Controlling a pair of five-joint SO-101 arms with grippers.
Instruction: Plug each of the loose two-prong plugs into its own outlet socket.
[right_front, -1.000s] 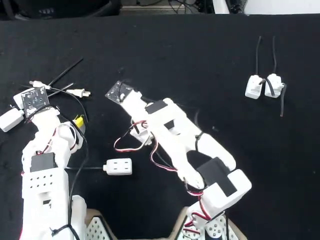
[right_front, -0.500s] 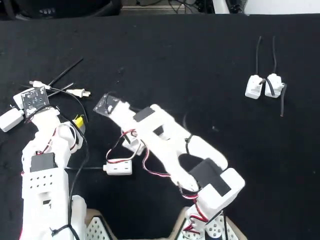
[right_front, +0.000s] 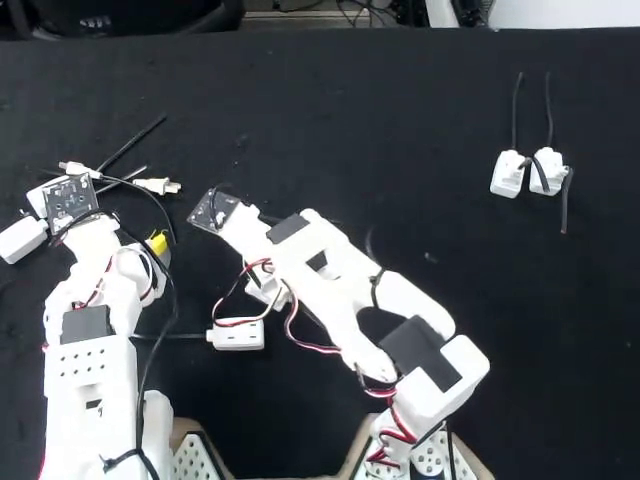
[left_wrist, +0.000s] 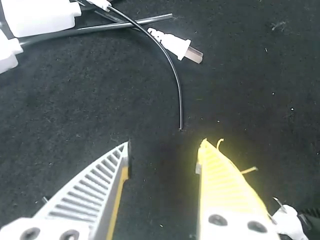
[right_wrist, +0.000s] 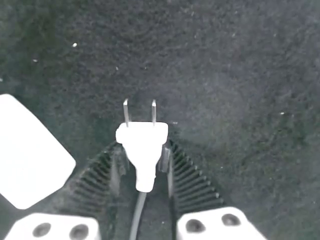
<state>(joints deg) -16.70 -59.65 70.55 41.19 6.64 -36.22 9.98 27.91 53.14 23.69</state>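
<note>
Fingers (right_wrist: 192, 182) of right gripper (right_wrist: 142, 150) clamped on a white two-prong plug (right_wrist: 142, 135). The plug body sits between the fingertips, both prongs stick out past them, and its cord runs back between the fingers. The prongs are above the black bench (right_wrist: 225, 75), touching nothing. A white rounded block (right_wrist: 27, 150) lies just beside one finger, apart from the prongs.

Left gripper (left_wrist: 165, 149): fingers (left_wrist: 220, 185) apart, nothing between them. A thin black cord (left_wrist: 172, 75) ends on the cloth just ahead of the gap. Loose plug (left_wrist: 175, 45) lies flat farther out, well clear of both fingertips.

High view: white outlet block (right_front: 238, 333) lies near the front edge between the two arms, with the right arm (right_front: 330, 280) reaching over just beside it. A pair of white corded pieces (right_front: 527, 172) lies side by side at the far right, well apart from both arms.
</note>
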